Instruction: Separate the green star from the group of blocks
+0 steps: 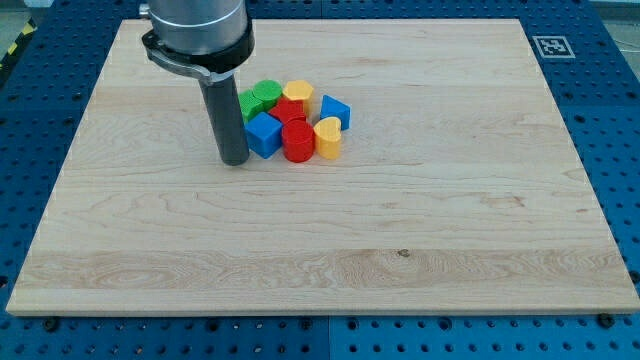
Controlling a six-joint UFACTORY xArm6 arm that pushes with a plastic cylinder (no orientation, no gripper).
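Note:
A tight group of blocks lies on the wooden board, left of centre near the view's top. My tip rests on the board at the group's left edge, touching or almost touching a blue cube. A green block, partly hidden behind the rod, looks like the green star. A second green block, rounder, sits just right of it. A yellow block, a red block, a red cylinder, a yellow heart and a blue block make up the rest.
The arm's wide dark collar hangs over the board's top left and hides part of it. A black-and-white marker tag sits at the board's top right corner. A blue perforated table surrounds the board.

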